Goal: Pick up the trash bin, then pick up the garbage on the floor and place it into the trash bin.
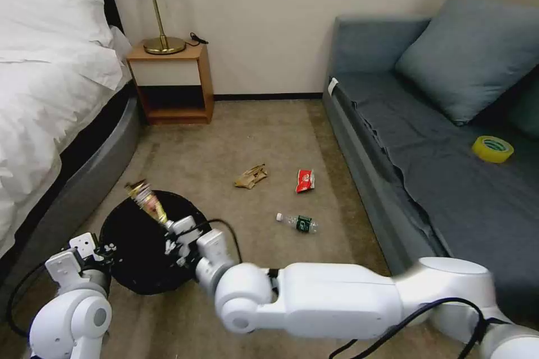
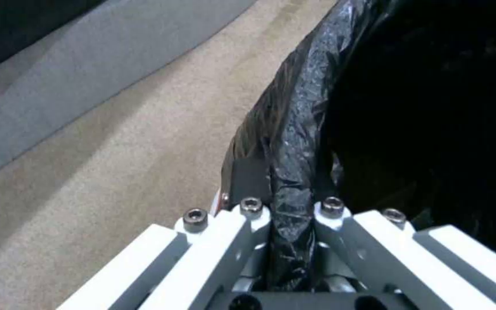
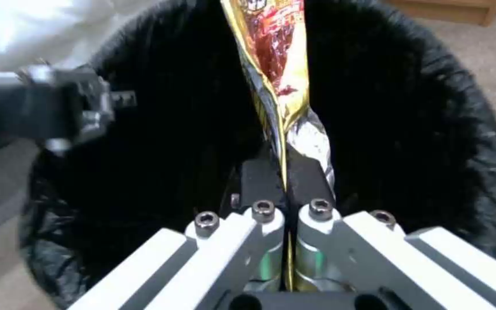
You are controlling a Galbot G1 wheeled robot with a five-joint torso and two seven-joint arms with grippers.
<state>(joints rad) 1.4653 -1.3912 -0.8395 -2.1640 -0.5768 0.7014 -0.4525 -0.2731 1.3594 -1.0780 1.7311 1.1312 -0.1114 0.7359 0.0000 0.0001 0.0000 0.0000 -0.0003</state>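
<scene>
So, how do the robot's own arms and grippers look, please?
Both arms have glossy white rounded shells with thick cylindrical joints and loose black cables. The left gripper and right gripper have angular white linkage bars, dark hex screws at the pivots, black finger pads and a black base.

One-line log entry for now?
left pincer: shut on trash bin | right pincer: holding snack wrapper over bin | floor: three items left
</scene>
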